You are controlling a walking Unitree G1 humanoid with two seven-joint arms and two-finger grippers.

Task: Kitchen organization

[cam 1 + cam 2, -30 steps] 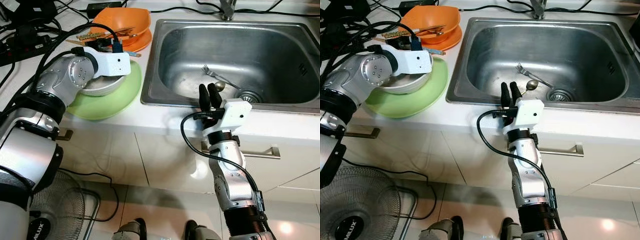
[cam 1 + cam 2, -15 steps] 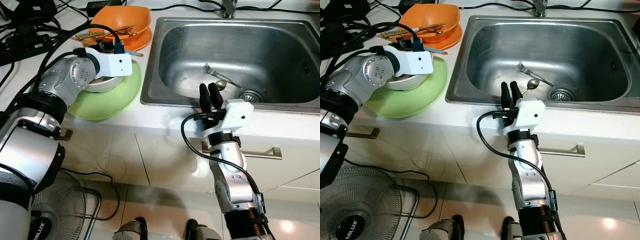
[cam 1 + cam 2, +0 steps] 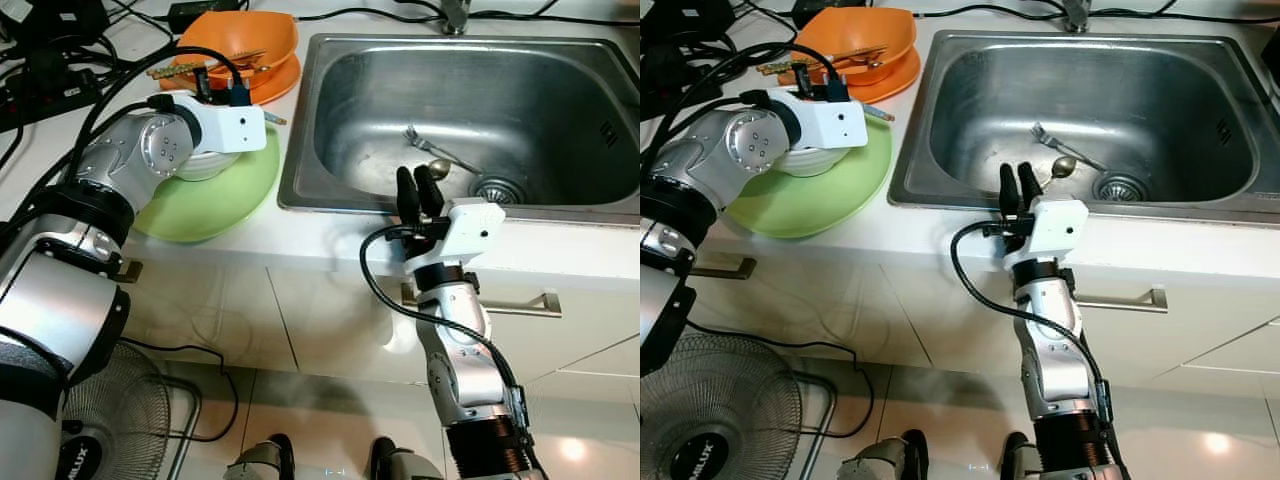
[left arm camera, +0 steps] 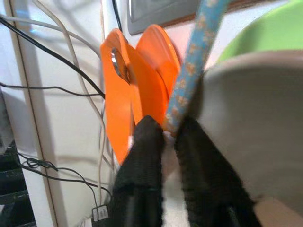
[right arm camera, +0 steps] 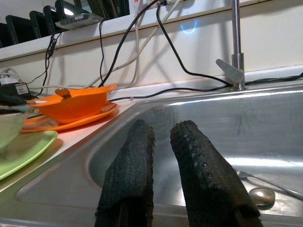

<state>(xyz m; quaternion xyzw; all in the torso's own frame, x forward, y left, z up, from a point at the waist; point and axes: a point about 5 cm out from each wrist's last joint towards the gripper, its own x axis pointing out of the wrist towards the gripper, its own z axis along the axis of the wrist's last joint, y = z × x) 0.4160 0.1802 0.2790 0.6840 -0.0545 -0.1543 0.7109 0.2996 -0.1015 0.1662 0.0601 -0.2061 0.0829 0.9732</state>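
Left wrist view, left gripper (image 4: 169,137) pinching blue utensil (image 4: 199,56) (bowl rim (image 4: 246,61) beside), right gripper (image 5: 163,156) narrowly parted.

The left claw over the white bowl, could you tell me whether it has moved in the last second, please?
Yes. The left claw, shut on a blue patterned utensil, has shifted away from the robot, from the green plate towards the orange bowl.

One sink (image 3: 520,60), one fork (image 3: 440,150), two spoons (image 3: 440,170), one green plate (image 3: 215,195), one orange bowl (image 3: 250,40).
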